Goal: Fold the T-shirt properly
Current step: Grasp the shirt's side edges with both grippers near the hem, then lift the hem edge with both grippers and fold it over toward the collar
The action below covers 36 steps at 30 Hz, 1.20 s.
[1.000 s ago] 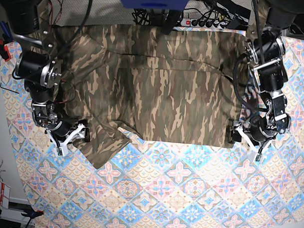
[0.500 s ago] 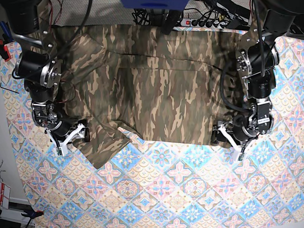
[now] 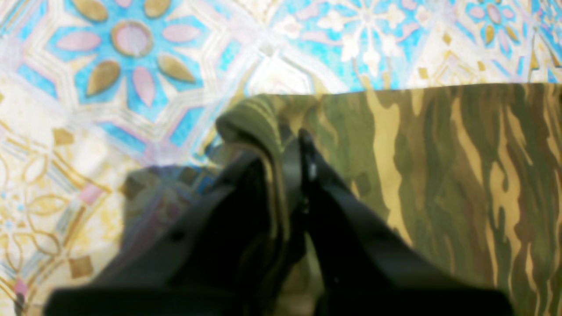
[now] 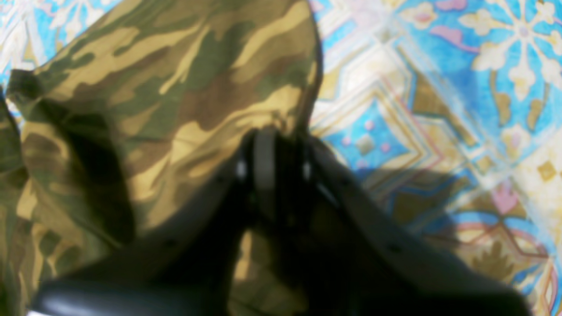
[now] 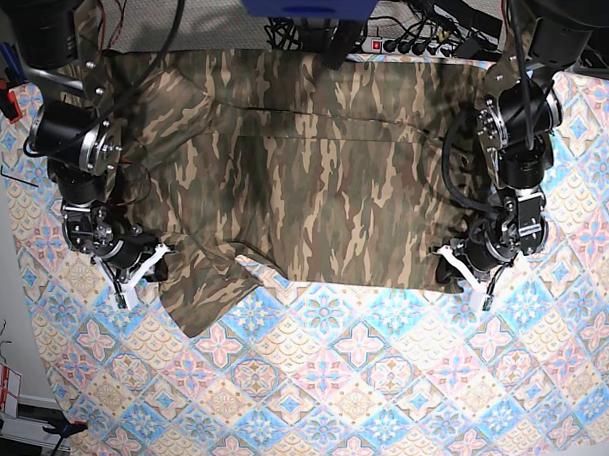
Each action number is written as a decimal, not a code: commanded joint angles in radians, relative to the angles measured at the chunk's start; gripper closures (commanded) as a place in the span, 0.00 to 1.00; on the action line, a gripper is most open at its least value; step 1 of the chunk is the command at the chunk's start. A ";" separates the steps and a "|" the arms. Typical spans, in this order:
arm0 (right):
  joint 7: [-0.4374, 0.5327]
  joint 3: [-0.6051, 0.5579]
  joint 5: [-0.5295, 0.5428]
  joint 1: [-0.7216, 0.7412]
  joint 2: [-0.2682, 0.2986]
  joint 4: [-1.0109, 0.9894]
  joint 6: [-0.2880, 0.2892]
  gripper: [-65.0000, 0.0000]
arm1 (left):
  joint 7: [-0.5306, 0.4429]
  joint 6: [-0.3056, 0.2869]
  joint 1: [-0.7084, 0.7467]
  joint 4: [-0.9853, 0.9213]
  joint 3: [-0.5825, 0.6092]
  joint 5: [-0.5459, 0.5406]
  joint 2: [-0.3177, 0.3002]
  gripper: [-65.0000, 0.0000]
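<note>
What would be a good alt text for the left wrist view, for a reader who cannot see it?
The left gripper, dark and blurred, is shut on a bunched corner of the camouflage T-shirt. The shirt spreads flat to the right, over a tablecloth with blue, pink and cream tile patterns.

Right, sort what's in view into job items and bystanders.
Job:
T-shirt
left gripper, shut on its corner
right gripper, shut on its sleeve edge

Bystanders:
tablecloth
power strip
cables
</note>
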 commanded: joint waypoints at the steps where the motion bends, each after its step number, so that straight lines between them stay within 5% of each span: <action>1: -0.054 0.003 -0.017 0.015 0.000 0.002 0.015 0.94 | 0.093 -0.005 0.016 -0.006 0.004 0.061 0.002 1.00; 14: -0.161 0.012 -0.013 0.005 0.008 0.206 0.015 0.95 | 0.099 -0.005 0.022 0.069 0.000 0.052 0.002 1.00; 19: -0.285 0.070 -0.014 -0.078 0.008 0.418 0.018 0.95 | 0.268 -0.005 0.024 0.235 -0.003 0.050 0.002 1.00; 24: -0.408 0.078 -0.013 -0.150 0.006 0.620 0.085 0.95 | 0.344 -0.005 0.099 0.437 0.003 0.056 0.025 1.00; 36: -0.626 0.170 -0.013 -0.347 0.002 1.041 0.090 0.95 | 0.472 -0.005 0.307 0.848 0.001 0.050 0.065 1.00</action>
